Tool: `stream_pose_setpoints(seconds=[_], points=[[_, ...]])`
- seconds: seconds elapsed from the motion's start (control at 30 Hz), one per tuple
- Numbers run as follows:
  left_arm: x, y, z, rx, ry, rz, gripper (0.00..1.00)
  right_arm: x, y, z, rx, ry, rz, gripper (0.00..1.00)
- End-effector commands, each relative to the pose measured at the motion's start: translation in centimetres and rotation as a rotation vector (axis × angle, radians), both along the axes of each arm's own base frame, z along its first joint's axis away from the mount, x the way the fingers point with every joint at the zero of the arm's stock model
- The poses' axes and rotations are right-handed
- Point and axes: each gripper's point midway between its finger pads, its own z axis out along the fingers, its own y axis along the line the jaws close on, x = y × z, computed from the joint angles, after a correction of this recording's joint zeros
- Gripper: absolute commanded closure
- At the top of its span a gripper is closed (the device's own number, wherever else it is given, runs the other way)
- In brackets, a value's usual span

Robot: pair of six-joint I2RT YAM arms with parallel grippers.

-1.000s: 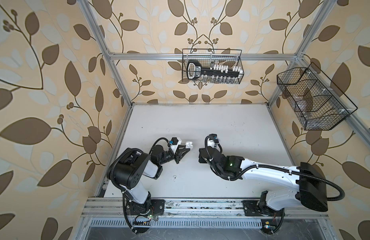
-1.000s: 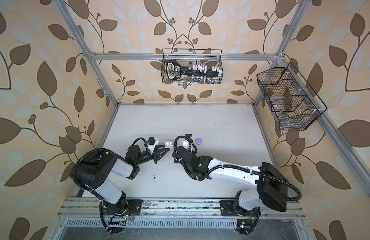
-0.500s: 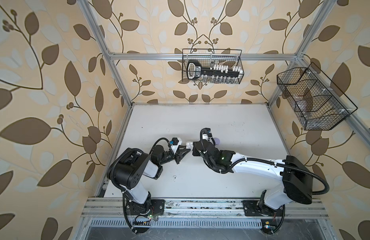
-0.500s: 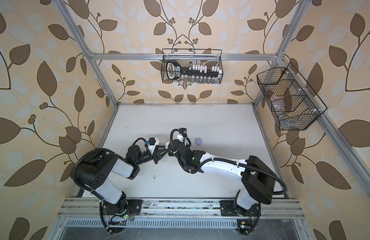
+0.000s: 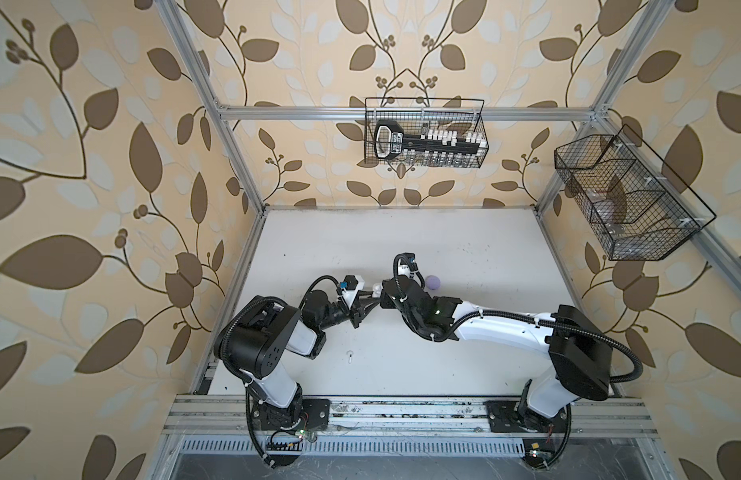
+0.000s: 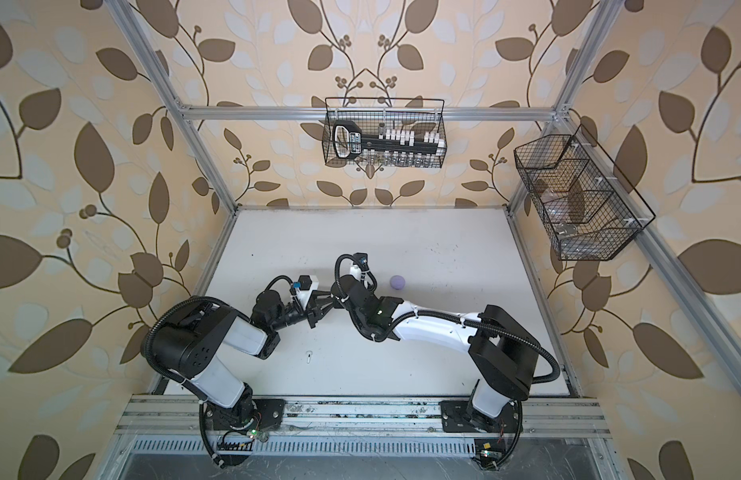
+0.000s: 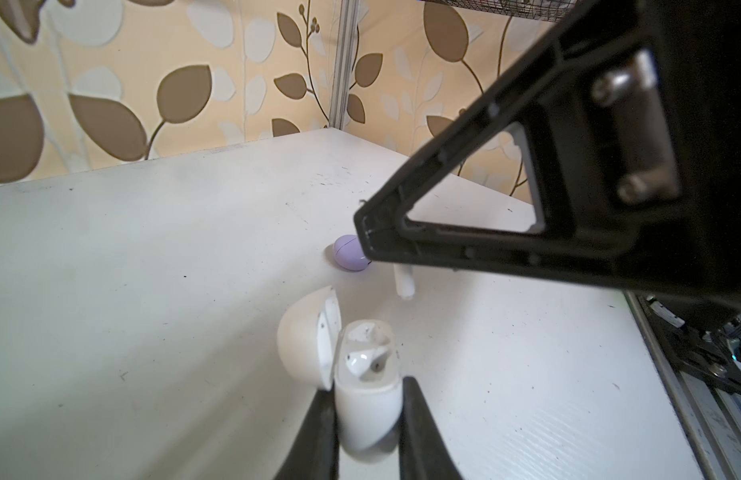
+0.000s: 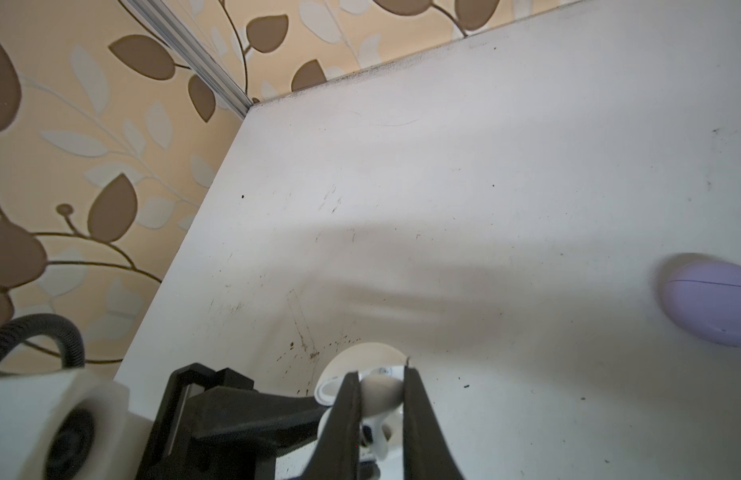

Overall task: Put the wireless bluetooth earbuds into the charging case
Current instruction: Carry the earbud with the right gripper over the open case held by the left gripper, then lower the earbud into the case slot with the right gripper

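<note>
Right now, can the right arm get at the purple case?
Probably yes: the purple case sits close beside the right gripper, nothing between them, but that gripper is shut on a white earbud.

Both arms are bent and reach toward each other, wrists almost meeting. The left gripper (image 7: 366,386) holds its fingers (image 7: 318,432) closed on the white charging case (image 7: 368,415). The right gripper (image 8: 380,374) pinches one white earbud (image 8: 381,392) just above it.

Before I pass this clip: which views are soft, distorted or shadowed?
Both top views: sharp, evenly lit, frame uprights splayed by the wide lens. Left wrist view: white case out of focus. Right wrist view: white earbud in the right gripper blurred, lavender case soft, broad shadow across the table.
</note>
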Motion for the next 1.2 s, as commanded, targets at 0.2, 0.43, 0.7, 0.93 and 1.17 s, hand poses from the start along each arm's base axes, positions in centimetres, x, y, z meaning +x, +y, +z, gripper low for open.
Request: stream_pose_setpoints(seconds=[0.2,0.43,0.7,0.93,1.17], points=[[-0.4,-0.5,1.0,-0.013,-0.058,-0.034,0.84,1.0,0.7,-0.6,0.005,-0.006,-0.009,0.85],[-0.3,-0.4,1.0,-0.013,-0.057,-0.028,0.84,1.2,1.4,-0.9,0.019,-0.001,0.004,0.85],[-0.2,-0.4,1.0,-0.012,-0.057,-0.022,0.84,1.0,1.7,-1.2,0.024,0.007,0.011,0.85],[-0.1,-0.3,1.0,-0.012,-0.056,-0.016,0.84,0.7,1.8,-1.6,0.029,0.019,0.015,0.85],[0.0,-0.3,1.0,-0.013,-0.056,-0.012,0.84,0.2,2.1,-1.9,0.030,0.025,0.025,0.85]])
